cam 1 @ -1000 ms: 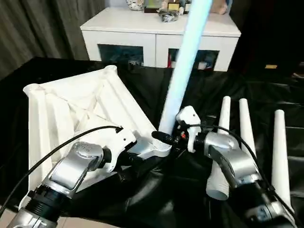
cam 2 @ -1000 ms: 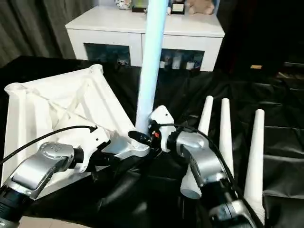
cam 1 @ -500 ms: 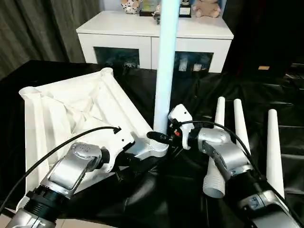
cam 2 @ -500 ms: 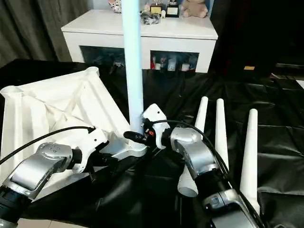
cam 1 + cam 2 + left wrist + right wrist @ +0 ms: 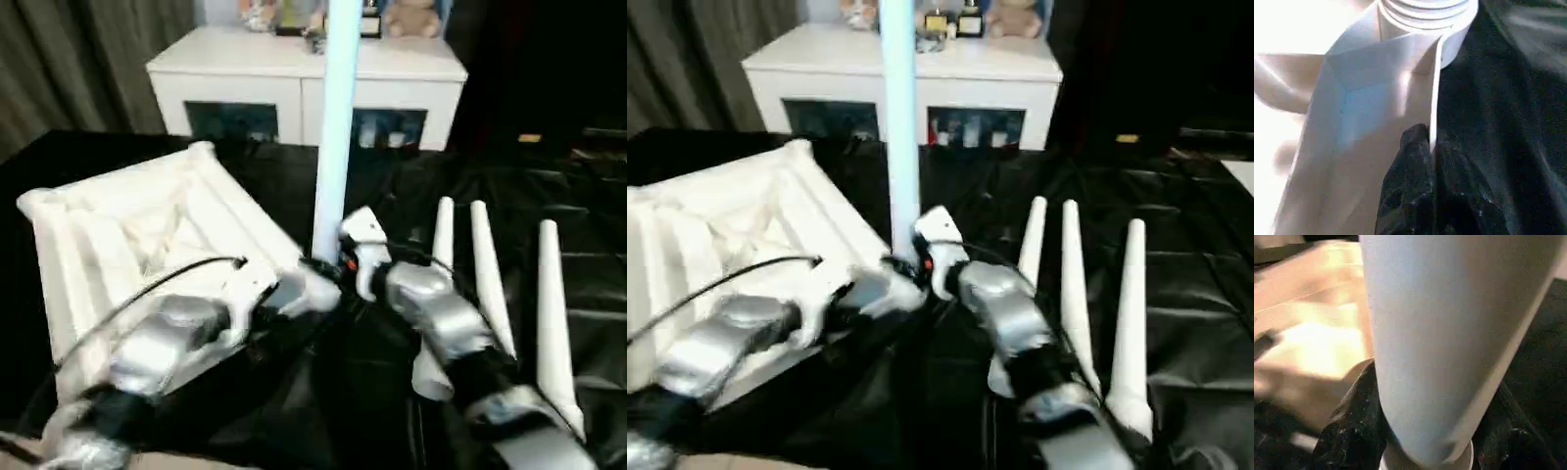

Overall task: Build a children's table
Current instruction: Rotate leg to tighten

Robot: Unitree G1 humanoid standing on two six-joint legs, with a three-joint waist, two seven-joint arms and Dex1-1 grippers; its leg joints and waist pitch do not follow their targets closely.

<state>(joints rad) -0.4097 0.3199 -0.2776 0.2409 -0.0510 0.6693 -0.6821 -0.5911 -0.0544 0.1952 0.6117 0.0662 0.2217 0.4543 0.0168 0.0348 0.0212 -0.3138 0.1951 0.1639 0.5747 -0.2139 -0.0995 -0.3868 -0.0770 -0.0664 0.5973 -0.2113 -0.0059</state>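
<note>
Children's table top (image 5: pixel 147 220) lies underside up and tilted on the black cloth (image 5: pixel 392 392), its near corner socket (image 5: pixel 1425 14) right at both my end effectors. I have the right end effector (image 5: pixel 1422 431) pinching the base of the upright leg (image 5: pixel 335 127), so I can seat it in that socket, while the left end effector (image 5: pixel 1422 161) nips the top's thin rim just below the socket, I judge to steady the corner. Three spare legs (image 5: pixel 485 284) lie on the cloth just beyond my right arm, ready for the other corners. Compared with a second ago, the leg has swung from a lean to near vertical.
</note>
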